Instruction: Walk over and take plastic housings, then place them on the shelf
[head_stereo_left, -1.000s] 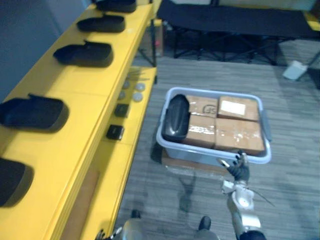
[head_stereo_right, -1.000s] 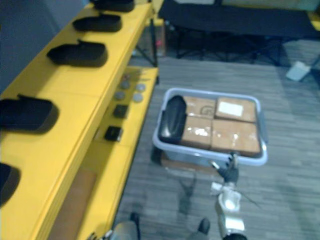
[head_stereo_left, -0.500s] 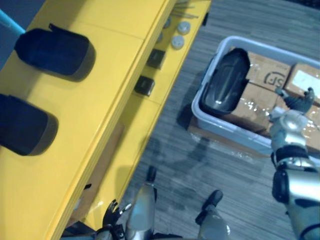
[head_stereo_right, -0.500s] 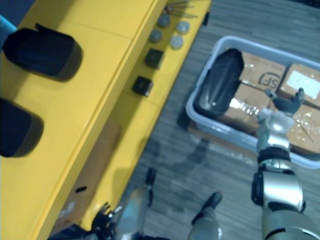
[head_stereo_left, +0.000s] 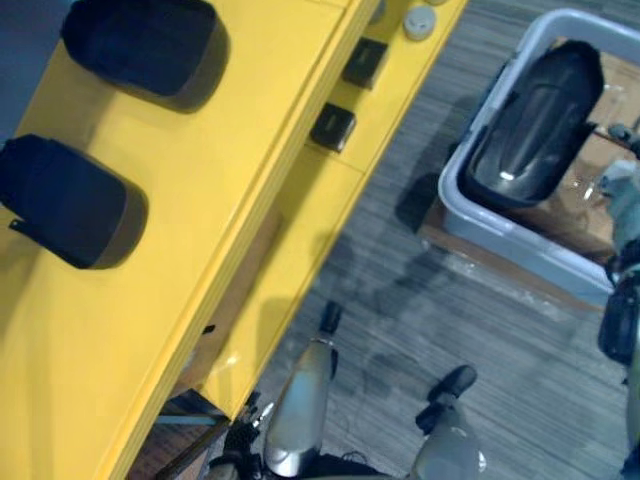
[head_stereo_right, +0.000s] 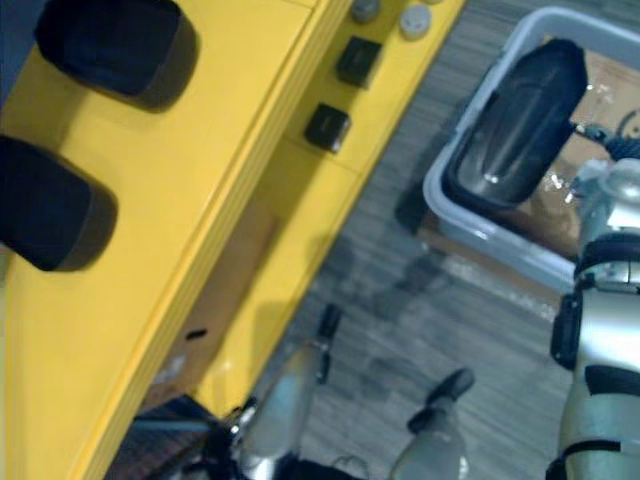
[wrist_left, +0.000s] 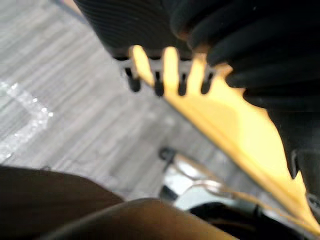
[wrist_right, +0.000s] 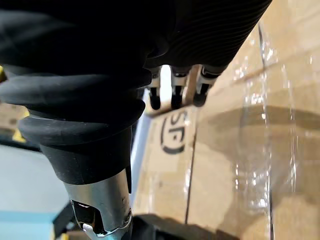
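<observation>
Housing (head_stereo_left: 535, 125), black and glossy, lies in the grey tub (head_stereo_left: 470, 215) on the floor in my left eye view. It is propped along the tub's left wall, beside taped cardboard boxes (head_stereo_left: 590, 195). Two shelved housings (head_stereo_left: 140, 40) already sit on top of the yellow shelf (head_stereo_left: 230, 200). Its lower tier carries small black blocks (head_stereo_left: 333, 127) and round discs (head_stereo_left: 418, 20). My left hand (head_stereo_left: 240, 445) hangs low by the shelf front.

In the right eye view, my right hand (head_stereo_right: 605, 180) hovers over the boxes just beside the housing. I cannot tell whether it touches the shell.

In the left wrist view, my fingers (wrist_left: 159, 87) are straight and spread, holding nothing, with floor below and the shelf edge close.

In the right wrist view, my fingertips (wrist_right: 175, 100) hang loose and empty above the box tops.

I see three risks. My right hand sits over cardboard, so curling the fingers here would catch tape, not the housing. The shell looks smooth and curved and leans on the wall, so a one-sided grab could let it slip or jam under the rim. My left arm could also knock the shelf as I turn.
</observation>
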